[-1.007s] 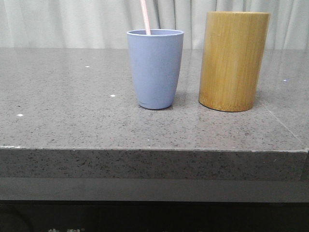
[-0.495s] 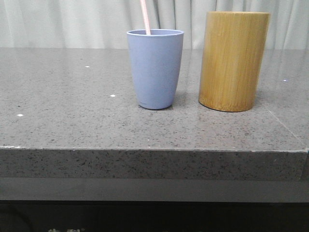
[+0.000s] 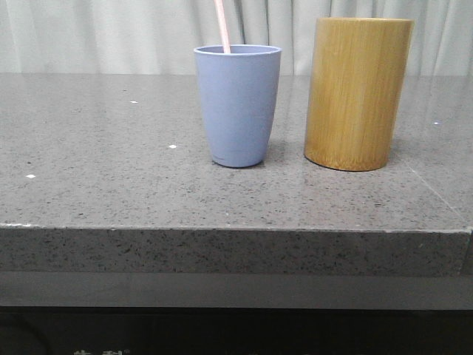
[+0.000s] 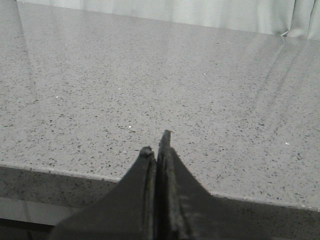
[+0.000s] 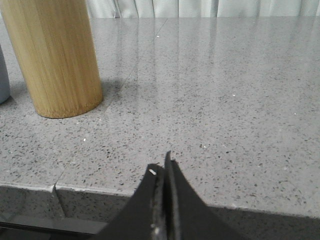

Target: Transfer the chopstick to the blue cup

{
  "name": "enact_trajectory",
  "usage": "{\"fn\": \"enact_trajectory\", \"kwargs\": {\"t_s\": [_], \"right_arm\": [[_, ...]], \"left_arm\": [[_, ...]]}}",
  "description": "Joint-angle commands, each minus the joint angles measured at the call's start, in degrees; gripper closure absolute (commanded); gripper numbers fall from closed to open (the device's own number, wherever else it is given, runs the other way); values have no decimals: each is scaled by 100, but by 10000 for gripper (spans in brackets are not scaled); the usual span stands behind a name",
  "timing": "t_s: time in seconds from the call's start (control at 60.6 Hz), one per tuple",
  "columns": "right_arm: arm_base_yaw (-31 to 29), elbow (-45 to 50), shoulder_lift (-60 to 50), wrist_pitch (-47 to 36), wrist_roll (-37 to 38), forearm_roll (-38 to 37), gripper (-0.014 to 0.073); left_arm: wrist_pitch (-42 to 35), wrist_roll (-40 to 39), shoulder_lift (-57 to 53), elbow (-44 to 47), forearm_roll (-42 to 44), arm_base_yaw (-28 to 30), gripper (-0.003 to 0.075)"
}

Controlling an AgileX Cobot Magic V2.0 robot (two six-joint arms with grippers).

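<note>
Both jaws are pressed together, holding nothing: left gripper (image 4: 156,150), right gripper (image 5: 161,167). A thin pink chopstick (image 3: 222,26) is seen standing in the matte blue cup (image 3: 237,106), beside a grained bamboo cylinder (image 3: 359,92), on the speckled stone worktop (image 3: 111,163).

Soft, even light fills all three views, with pale glare streaks on the polished grey surface (image 5: 225,90) running toward the bright curtain (image 3: 89,33). The bamboo cylinder (image 5: 52,55) throws a faint shadow toward the curtain. Both wrist views are slightly grainy, and the dark gripper tips sit blurred against the sharper stone.
</note>
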Motion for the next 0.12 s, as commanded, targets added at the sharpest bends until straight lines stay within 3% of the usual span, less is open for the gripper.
{"fn": "enact_trajectory", "kwargs": {"t_s": [0.0,0.099], "right_arm": [[-32,-25,-122,-428,-26,-29,681],[-32,-25,-122,-428,-26,-29,681]], "left_arm": [[-409,-41,-135,45,-56,-6,739],[-409,-41,-135,45,-56,-6,739]]}}
